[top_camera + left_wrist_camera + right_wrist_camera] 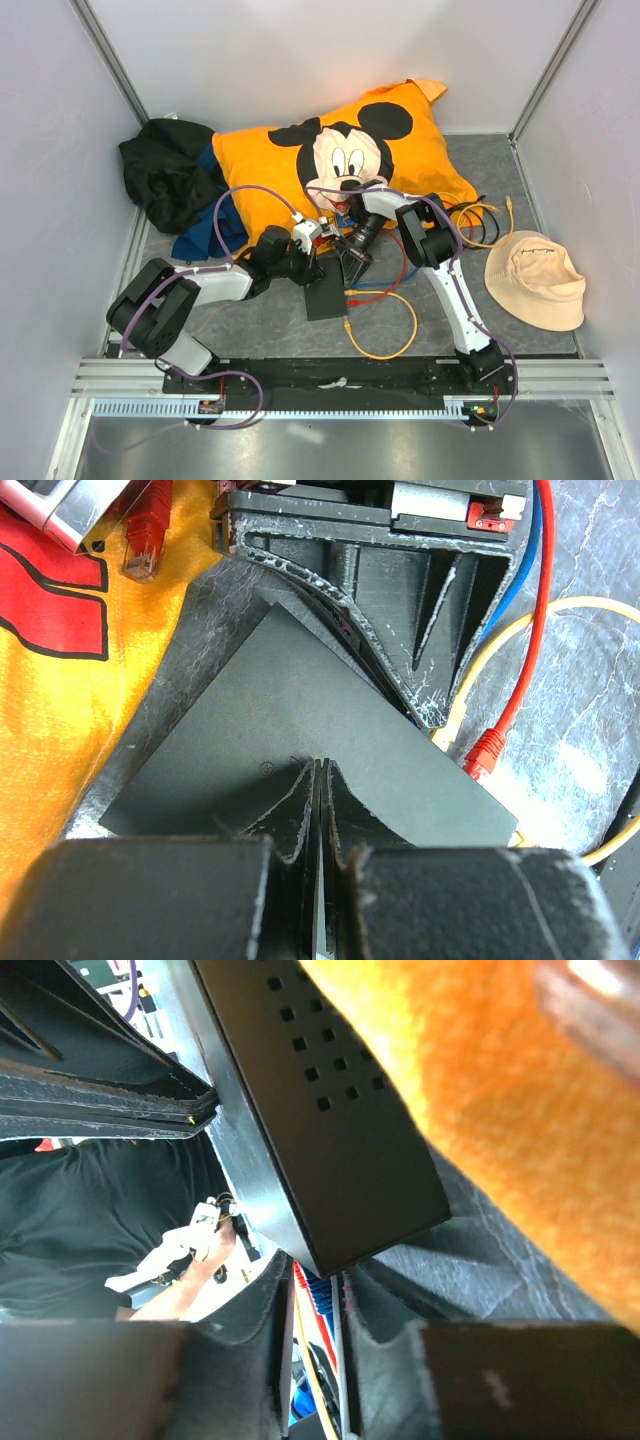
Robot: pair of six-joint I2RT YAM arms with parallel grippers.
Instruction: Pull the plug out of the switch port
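top external: the switch (322, 297) is seen lying flat on the table (260, 322), with a yellow cable (385, 345) just beside it. left wrist: the left gripper (318, 767) is pressed fully together, tips on the switch top. right wrist: the right gripper (315, 1282) is narrowed to a slit at the switch corner; whether anything is gripped cannot be told.

Bright, even overhead light, soft shadows on the table (255, 322), a pale sheen on the metal sill (330, 445); the left gripper (318, 770) and the orange cushion (520, 1110) blur close to the wrist lenses
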